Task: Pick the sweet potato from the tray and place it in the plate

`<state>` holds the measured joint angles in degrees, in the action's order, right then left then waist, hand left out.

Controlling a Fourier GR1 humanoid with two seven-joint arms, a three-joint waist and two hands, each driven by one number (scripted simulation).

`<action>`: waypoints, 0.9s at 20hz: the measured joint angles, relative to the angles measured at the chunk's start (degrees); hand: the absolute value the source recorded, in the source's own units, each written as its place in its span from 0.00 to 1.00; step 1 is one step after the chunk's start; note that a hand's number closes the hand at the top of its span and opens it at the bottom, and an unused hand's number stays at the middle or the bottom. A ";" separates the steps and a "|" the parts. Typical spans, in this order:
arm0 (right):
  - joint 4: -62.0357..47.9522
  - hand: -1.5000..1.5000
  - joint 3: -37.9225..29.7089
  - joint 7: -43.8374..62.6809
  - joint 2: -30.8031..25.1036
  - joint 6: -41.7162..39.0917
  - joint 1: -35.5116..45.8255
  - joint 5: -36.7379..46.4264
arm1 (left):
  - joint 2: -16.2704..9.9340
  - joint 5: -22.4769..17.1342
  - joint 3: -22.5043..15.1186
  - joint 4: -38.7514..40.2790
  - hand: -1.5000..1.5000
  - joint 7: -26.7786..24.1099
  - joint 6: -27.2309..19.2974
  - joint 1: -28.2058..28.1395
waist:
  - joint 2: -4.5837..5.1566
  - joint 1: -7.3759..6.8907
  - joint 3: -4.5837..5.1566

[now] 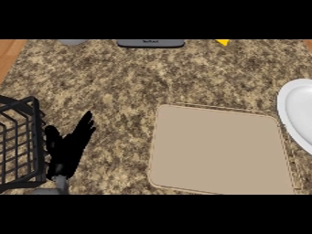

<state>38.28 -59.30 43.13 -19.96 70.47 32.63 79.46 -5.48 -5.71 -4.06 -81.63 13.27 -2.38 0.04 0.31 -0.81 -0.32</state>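
Though the task names a sweet potato, none shows on the beige tray (pixel 219 151), a flat rounded-corner slab with a thin raised lip, so where it lies I cannot tell; by judgement such a root is stiff, fairly heavy, rough-skinned and not fragile, best taken round its thick middle. Right of the tray, just beside it, sits the glossy white plate (pixel 305 114), partly cut off, both on a speckled granite counter (pixel 118 77). Left of the tray, the left hand (pixel 67 146) rests, fingers straight and spread upward, beside a black wire basket (pixel 9 141); right hand unseen.
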 measured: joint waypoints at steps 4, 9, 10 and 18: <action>3.45 0.00 2.70 -3.50 2.01 4.74 -1.60 -7.25 | 0.50 0.68 -0.47 0.04 0.50 -0.50 -0.44 -0.50 | -0.21 0.42 0.08; 13.84 0.00 11.01 -5.75 7.88 7.66 -6.56 -17.96 | 0.62 0.72 -0.20 -0.04 0.50 -1.01 -0.61 -1.60 | -0.57 1.15 0.19; 16.96 0.00 13.24 -5.99 9.63 7.80 -8.21 -19.83 | 0.41 0.49 0.12 0.39 0.50 -1.69 -0.24 -1.97 | -0.66 1.35 0.22; 34.39 0.00 31.25 -6.24 18.07 8.89 -23.17 -28.67 | 0.43 0.51 0.31 -0.82 0.50 -0.06 -0.21 -1.42 | -0.56 1.17 0.32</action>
<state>72.66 -28.06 36.90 -1.89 79.37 9.45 50.78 -5.05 -5.20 -3.75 -82.45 13.22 -2.59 -1.39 -0.25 0.36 0.00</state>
